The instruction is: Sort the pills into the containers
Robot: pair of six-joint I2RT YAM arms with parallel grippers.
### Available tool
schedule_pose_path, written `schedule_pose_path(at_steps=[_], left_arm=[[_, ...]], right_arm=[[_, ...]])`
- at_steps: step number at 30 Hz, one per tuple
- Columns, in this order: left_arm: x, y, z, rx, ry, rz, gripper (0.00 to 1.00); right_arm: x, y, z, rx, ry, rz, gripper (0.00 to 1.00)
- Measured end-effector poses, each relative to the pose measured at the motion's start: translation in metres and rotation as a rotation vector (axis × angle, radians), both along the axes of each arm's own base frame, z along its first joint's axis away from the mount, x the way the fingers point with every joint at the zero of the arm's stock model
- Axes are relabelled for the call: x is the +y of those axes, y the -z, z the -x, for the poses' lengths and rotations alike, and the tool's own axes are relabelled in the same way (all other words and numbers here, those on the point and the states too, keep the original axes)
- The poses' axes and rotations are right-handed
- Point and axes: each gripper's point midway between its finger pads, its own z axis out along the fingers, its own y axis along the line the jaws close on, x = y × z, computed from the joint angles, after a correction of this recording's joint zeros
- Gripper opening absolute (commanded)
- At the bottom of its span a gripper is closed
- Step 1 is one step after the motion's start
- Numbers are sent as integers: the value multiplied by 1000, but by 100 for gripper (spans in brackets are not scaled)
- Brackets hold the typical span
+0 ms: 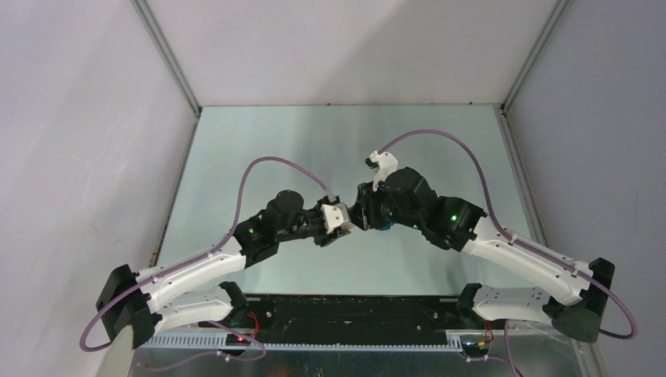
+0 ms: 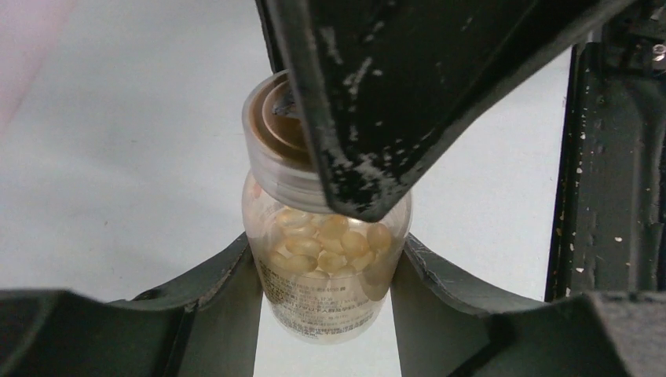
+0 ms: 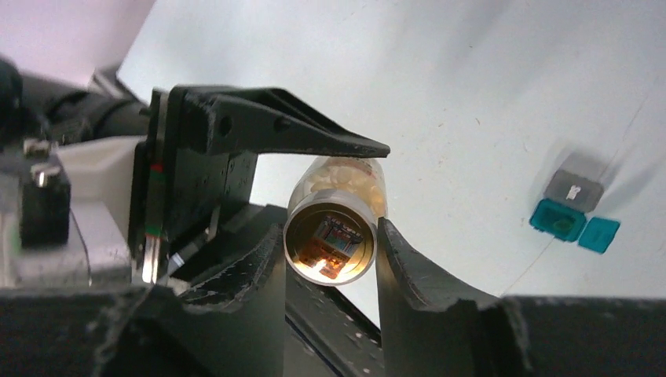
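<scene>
Both arms met over the middle of the bench, the left gripper and right gripper nose to nose and almost touching.

Left gripper: clenched on the body of a clear pill bottle. Its two dark fingers pressed against either side of the bottle, which carried printed text on its lower part. The bottle was held off the bench surface.

Right gripper: closed around the cap end of the same bottle. In the right wrist view its fingers flanked the round cap on both sides, in contact with it. One of these fingers crossed over the cap in the left wrist view.

Contents: yellowish oval pills were seen through the wall, filling the bottle below the neck. The cap was on.

Container: a small teal case lay on the bench, well apart from the bottle in the right wrist view. A grey face with a small pale mark sat at one side and a flat teal piece just beside it at the other. From above, only a teal sliver showed by the right gripper, near the bench centre on the side of the near edge. Whether any pills lay in it could not be told.
</scene>
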Motion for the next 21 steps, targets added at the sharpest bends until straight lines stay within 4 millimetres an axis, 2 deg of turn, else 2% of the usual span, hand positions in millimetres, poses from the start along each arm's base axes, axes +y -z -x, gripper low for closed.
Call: schedule_pose_path(at_steps=[1,3,4,5,7,11,15,18,21], left_arm=[[1,0,-1,-1,-5,-2,0],[1,-1,-4,-11,-21,0,0],[1,-2,-5,-15,-27,3,0],[1,-4,-7,-22,-33,7,0],[1,-7,-9,-35,-43,15,0],[0,-20,-10,-65,-44,50,0],[-3,-30,-10,-90,-42,84,2],[-3,-33,-9,-97,-41,94,5],[-3,-35,-10,-102,-41,102,11]], right_arm=[[1,0,-2,15,38,-10,7],[1,-2,-6,39,125,-40,42],[0,-3,-8,48,167,-56,50],[0,-5,-10,53,196,-70,62],[-1,-8,-14,58,250,-93,72],[-4,-11,-23,48,307,-112,81],[-1,-11,-21,41,285,-120,82],[3,-8,-18,43,255,-127,80],[7,-5,-13,54,218,-126,70]])
